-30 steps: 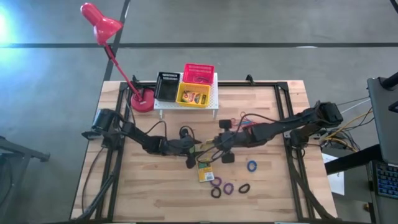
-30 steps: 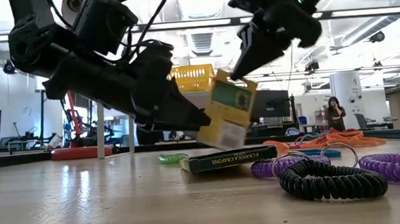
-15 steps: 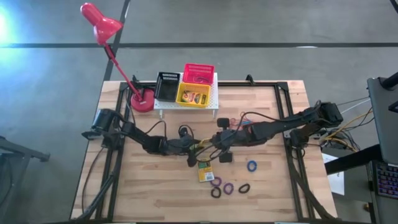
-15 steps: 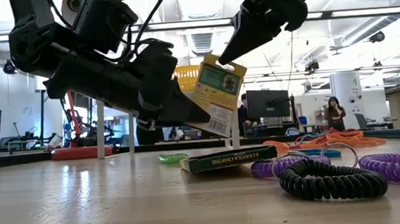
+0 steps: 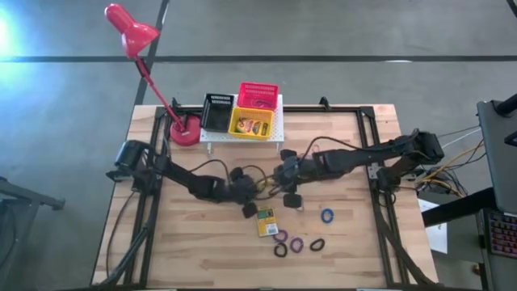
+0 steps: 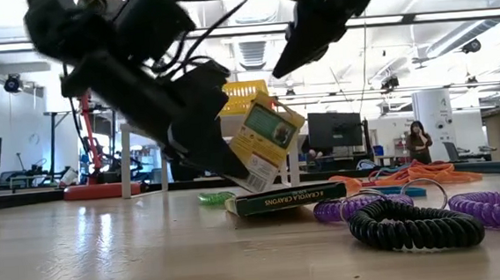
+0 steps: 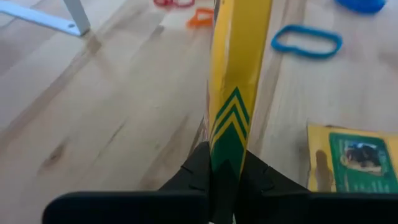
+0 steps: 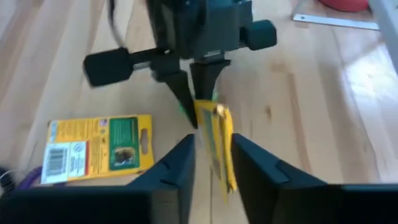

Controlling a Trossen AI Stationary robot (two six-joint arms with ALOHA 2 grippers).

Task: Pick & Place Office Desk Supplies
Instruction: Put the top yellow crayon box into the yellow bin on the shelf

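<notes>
Since a second ago the crayon box (image 6: pixel 264 148) has changed hands: the right gripper (image 8: pixel 208 163) pinched its top corner then, and now its fingers stand spread to either side of the box without touching it, while the left gripper (image 7: pixel 225 171) has closed and pinches the box's lower edge. In the low view the box hangs tilted in the air, clear of the table (image 5: pixel 202 242) and just above a second crayon box (image 5: pixel 267 221) that lies flat on the wood. From my left wrist camera I see the held box edge-on, squeezed between the two dark fingers (image 7: pixel 200 168).

I judge this as the end of a handover, with the carry to the baskets next. The yellow mesh basket (image 5: pixel 251 124) on the white perforated stand (image 5: pixel 276 129) already holds crayon boxes, so I take that as the target; the red mesh basket (image 5: pixel 258 94) and black mesh basket (image 5: pixel 217 111) sit beside it. Next I would back the right arm up and away so its fingers do not clip the box, then swing the left arm toward the stand, near the red desk lamp (image 5: pixel 137 36). The grip is on a thin edge, so the box may pivot; I would move gently. The blue ring (image 5: pixel 326 215), the purple rings (image 5: pixel 289 241) and the black rings (image 5: pixel 317 244) wait on the table.
</notes>
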